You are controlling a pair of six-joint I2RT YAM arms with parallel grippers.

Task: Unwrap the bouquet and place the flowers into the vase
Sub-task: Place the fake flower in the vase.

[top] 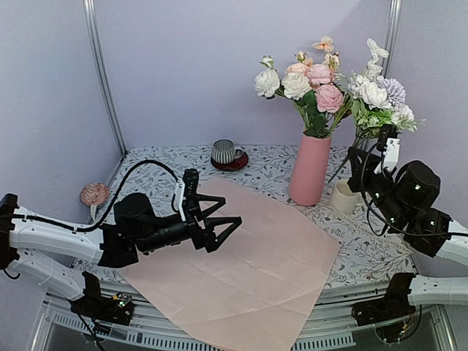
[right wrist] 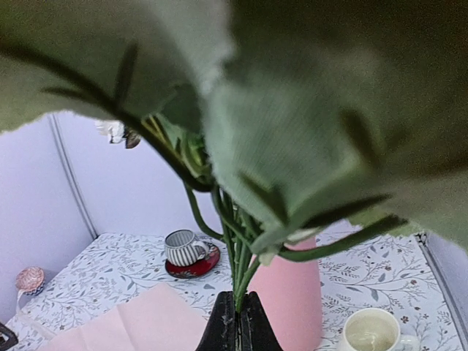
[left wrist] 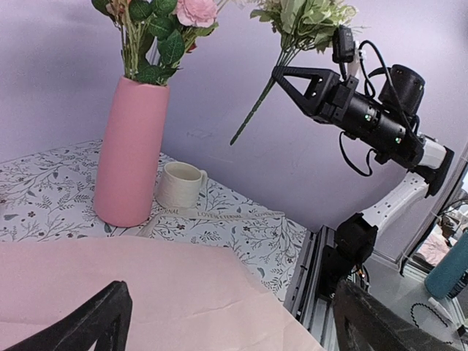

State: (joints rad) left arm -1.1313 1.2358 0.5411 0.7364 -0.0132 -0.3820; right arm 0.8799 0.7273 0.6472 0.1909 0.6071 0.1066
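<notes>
Right end effector (right wrist: 237, 316) is clamping a bunch of white and lilac flowers (top: 376, 99) by the stems, just right of the pink vase (top: 310, 168), which is carrying other blooms (top: 303, 80). Left end effector (top: 231, 210) is hanging wide open over the flat pink paper (top: 248, 270) on the table (top: 161, 157). Best approach, I'd say: lifting the stem ends above the rim, centring, lowering straight, and avoiding the cream mug (top: 342, 196).

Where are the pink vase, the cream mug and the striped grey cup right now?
pink vase (top: 310, 172), top external view, middle of its body.
cream mug (left wrist: 179, 184), left wrist view, its side wall.
striped grey cup (right wrist: 183, 248), right wrist view, its striped side.
</notes>
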